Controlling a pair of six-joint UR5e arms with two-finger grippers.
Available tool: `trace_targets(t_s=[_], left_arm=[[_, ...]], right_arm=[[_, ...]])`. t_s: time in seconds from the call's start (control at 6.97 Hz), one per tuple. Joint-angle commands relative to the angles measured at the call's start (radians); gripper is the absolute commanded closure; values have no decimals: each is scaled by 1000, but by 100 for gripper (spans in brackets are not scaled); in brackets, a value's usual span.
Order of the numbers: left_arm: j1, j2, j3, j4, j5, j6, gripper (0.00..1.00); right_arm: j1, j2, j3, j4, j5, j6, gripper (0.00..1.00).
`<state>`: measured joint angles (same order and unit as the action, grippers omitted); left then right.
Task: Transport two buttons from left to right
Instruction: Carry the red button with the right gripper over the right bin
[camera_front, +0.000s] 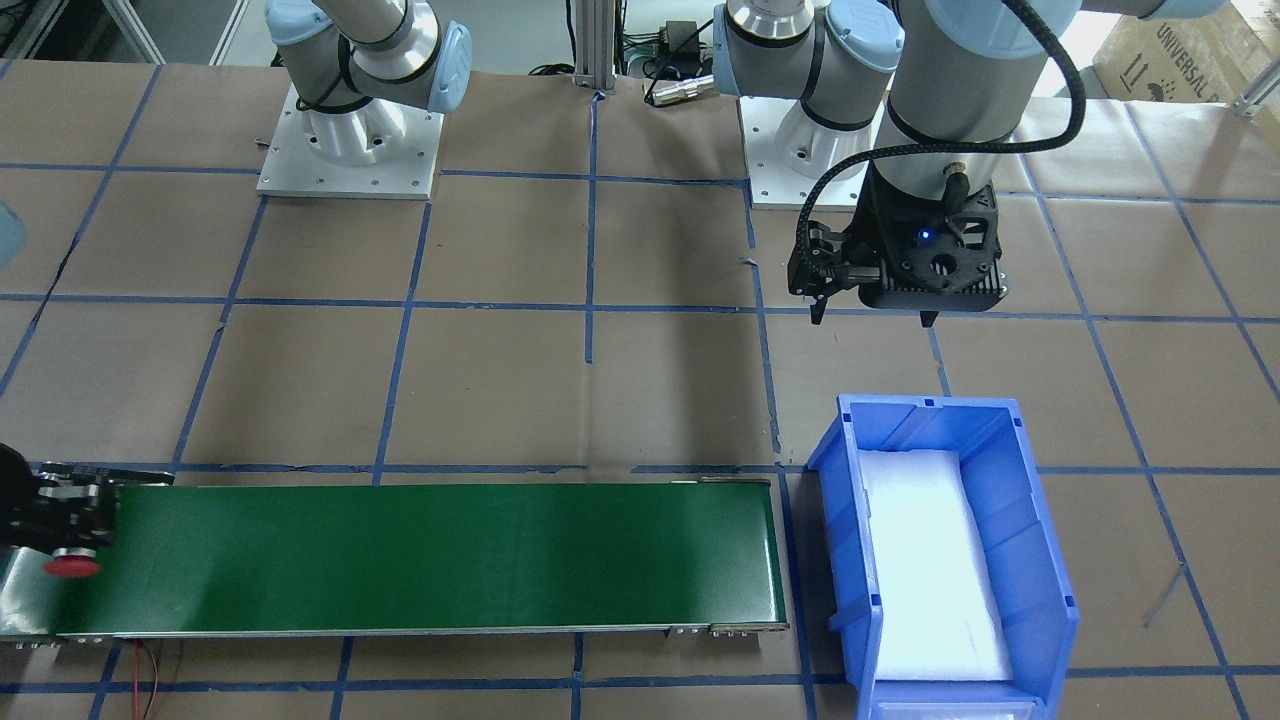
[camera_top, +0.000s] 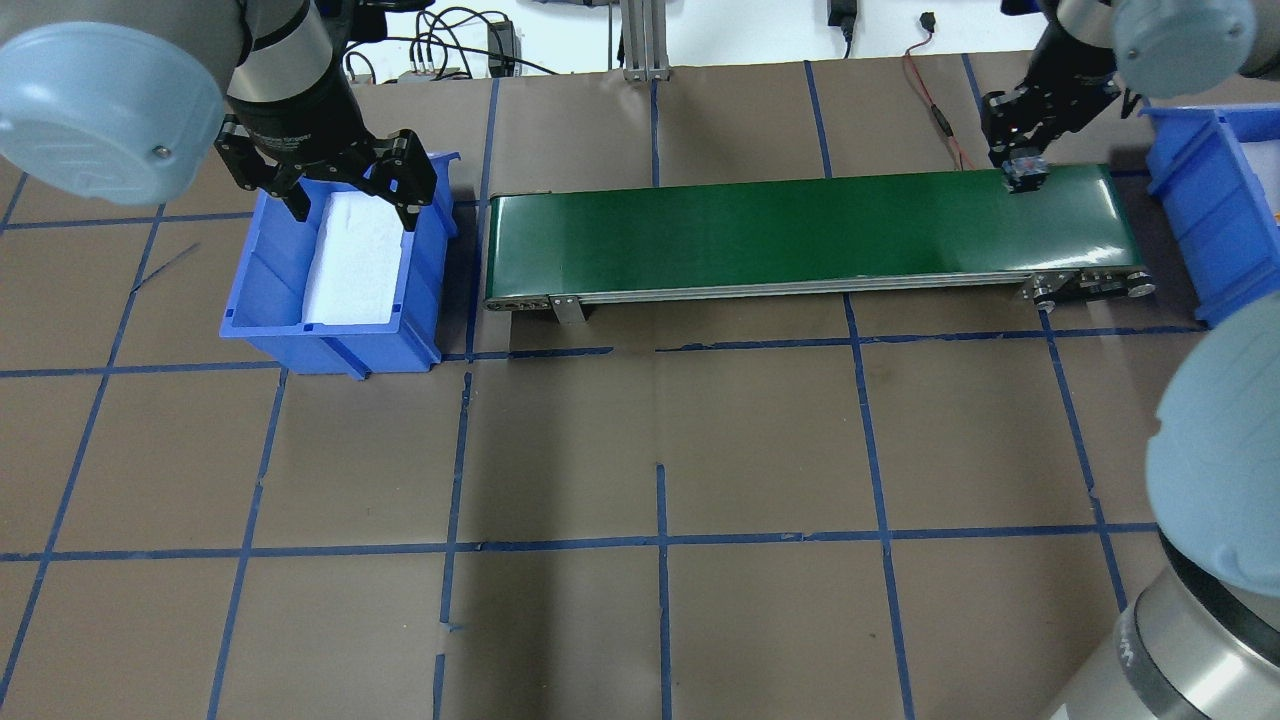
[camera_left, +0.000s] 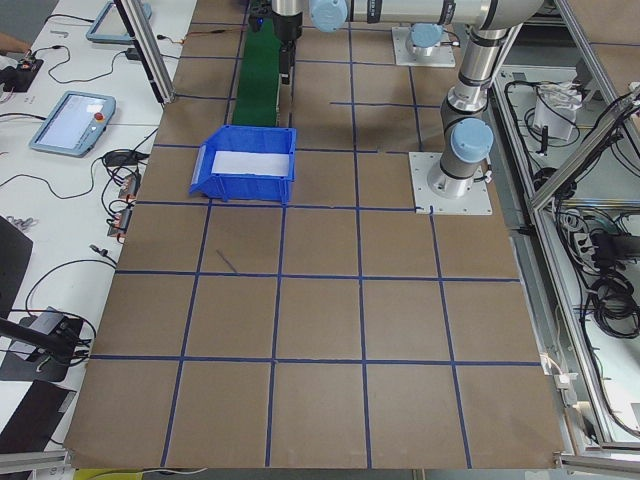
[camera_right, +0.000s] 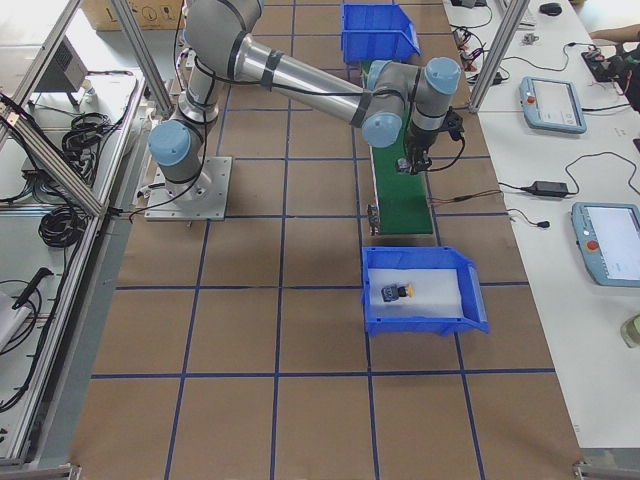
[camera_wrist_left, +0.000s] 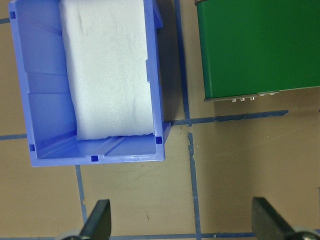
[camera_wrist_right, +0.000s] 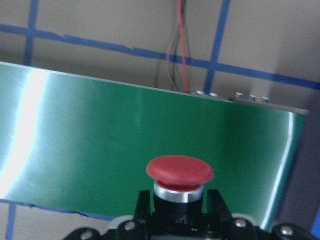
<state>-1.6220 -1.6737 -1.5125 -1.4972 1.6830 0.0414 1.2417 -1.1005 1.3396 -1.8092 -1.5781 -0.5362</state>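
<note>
Right tool (camera_top: 1024, 166) pinching the red-capped button (camera_wrist_right: 179, 171) by its black body over the right end of the green conveyor belt (camera_top: 800, 225), yellow-capped button (camera_right: 400, 291) lying on white foam (camera_right: 435, 297) in the right blue bin (camera_right: 420, 323), left tool (camera_top: 352, 202) spread wide above the desk (camera_top: 660, 450) just beside the left blue bin (camera_top: 270, 275)

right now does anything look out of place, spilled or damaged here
Nothing serious. The red button sits squarely in the right gripper over the green belt; the left bin holds only foam. Only the blue tape is frayed beside that bin.
</note>
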Motion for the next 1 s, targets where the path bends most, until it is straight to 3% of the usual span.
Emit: trace_targets(t_s=[0.0, 0.43, 0.86], left_arm=[[2, 0, 0, 0, 0, 0, 0], [5, 0, 0, 0, 10, -3, 0], [11, 0, 2, 0, 3, -3, 0]], right_arm=[[-166, -19, 0, 42, -60, -225, 90], [-315, -15, -36, 44, -51, -278, 90], [-331, 103, -231, 86, -45, -288, 91]])
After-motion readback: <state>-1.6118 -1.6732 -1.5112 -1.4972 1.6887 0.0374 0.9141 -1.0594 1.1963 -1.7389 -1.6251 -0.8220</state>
